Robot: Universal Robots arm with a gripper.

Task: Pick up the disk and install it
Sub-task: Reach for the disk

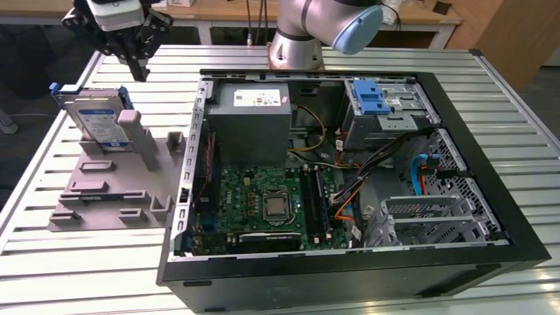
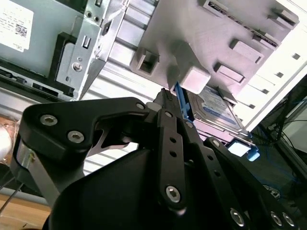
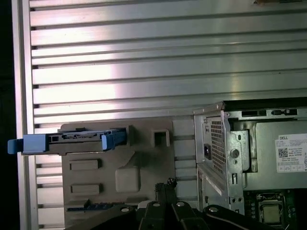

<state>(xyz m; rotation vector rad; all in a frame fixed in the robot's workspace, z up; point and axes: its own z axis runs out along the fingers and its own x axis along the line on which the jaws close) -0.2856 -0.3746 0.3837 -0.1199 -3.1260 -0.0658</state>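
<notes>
Jaws closed tip to tip, gripping nothing. In the exterior view they hang in the upper left of the frame, above the disk (image 1: 94, 121) and a little toward the exterior view's right of it. Clear gap, no contact.

Disk stands on edge in the grey holder (image 1: 105, 197), label facing the front of the frame, blue handle at the top. Holder sits on the slatted table (image 1: 70, 275), at the exterior view's left of the open PC case (image 1: 350, 275), just beside it.

First wrist view looks down past the closed jaws: disk (image 3: 76, 139) seen edge-on in the holder (image 3: 120, 172), blue handle sticking out past the holder's edge. Second wrist view: disk (image 2: 216, 108) beyond the jaw tips, apart from them, holder (image 2: 230, 28) around it.

Count: 1 disk, 1 holder, 1 case, 1 arm (image 1: 298, 33). Inside the case: 1 grey power-supply box (image 1: 254, 125), 1 drive cage with blue latch (image 1: 381, 108).
</notes>
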